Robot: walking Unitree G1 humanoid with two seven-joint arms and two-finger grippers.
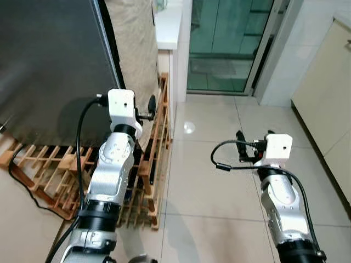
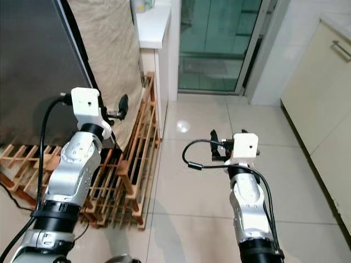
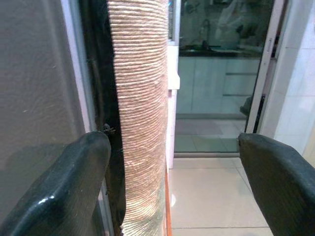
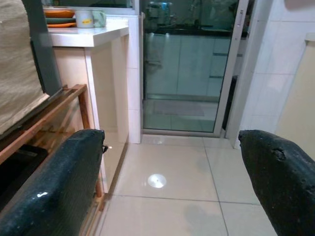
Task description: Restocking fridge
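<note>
Our left arm [image 1: 112,164] hides part of the wooden rack [image 1: 153,164]. The fridge door [image 1: 49,60] runs off the picture's edge.

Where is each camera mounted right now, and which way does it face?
Left and right eye views: head, looking down at tiled floor; both arms show.
Left wrist view: along left end effector, open, toward woven cloth.
Right wrist view: along right end effector, open, toward glass door.
Shared: wooden rack, glass door.

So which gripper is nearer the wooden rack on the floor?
Left. The left gripper is raised directly above the wooden rack, beside the burlap-like cloth. The right gripper is out over bare floor tiles, well to the rack's right.
</note>
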